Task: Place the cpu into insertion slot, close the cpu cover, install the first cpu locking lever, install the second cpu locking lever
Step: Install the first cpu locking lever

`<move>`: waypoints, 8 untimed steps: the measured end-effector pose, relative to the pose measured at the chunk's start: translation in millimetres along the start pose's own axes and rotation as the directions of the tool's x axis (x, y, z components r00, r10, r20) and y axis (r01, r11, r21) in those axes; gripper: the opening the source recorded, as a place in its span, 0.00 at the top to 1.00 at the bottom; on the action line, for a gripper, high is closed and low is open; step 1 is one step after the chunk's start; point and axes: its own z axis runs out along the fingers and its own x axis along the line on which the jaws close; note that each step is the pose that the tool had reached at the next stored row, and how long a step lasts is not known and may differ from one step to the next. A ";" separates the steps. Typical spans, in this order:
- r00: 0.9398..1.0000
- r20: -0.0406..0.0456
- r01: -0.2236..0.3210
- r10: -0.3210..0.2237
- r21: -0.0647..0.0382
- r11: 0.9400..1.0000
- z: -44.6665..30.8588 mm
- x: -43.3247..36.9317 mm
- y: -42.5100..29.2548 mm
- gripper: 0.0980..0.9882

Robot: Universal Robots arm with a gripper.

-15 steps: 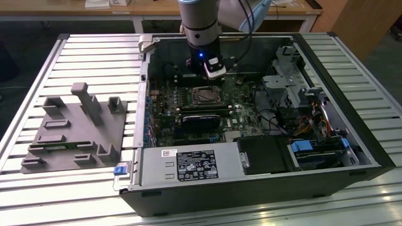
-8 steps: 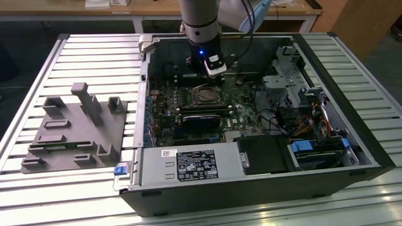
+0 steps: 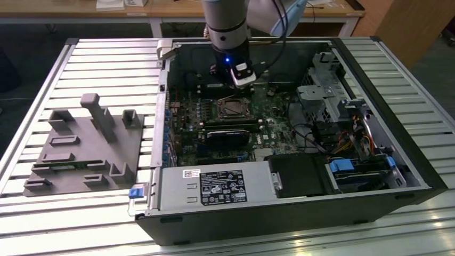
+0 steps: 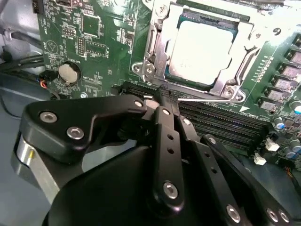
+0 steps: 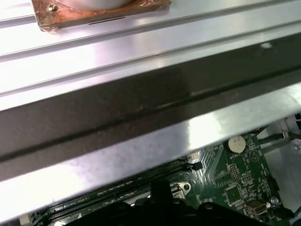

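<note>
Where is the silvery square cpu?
In the second wrist view, the silvery square cpu lies in its metal-framed socket on the green board, beside black memory slots.

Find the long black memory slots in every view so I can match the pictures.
Exterior view: memory slots just nearer the camera than the cpu.
Second wrist view: between the cpu and the gripper.
First wrist view: alongside the gripper, on the green board.
Shared landmark: the gripper, in all three views.

cpu: silvery square, seated flat
insertion slot: filled, on green board
cpu cover: frame's down over cpu
</note>
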 end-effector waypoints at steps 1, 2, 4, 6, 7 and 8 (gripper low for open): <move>1.000 0.000 0.000 0.000 0.000 1.000 0.6 0.8 0.5 0.99; 1.000 0.000 0.000 0.000 0.000 1.000 1.1 1.6 1.0 0.99; 1.000 0.000 0.000 0.000 0.000 1.000 1.9 2.6 1.6 0.99; 1.000 0.000 0.000 0.000 0.000 1.000 2.7 3.1 1.8 0.99; 1.000 0.000 0.000 0.000 0.000 1.000 3.1 3.4 1.8 0.99; 1.000 0.000 0.000 0.000 0.000 1.000 3.6 3.6 1.9 0.99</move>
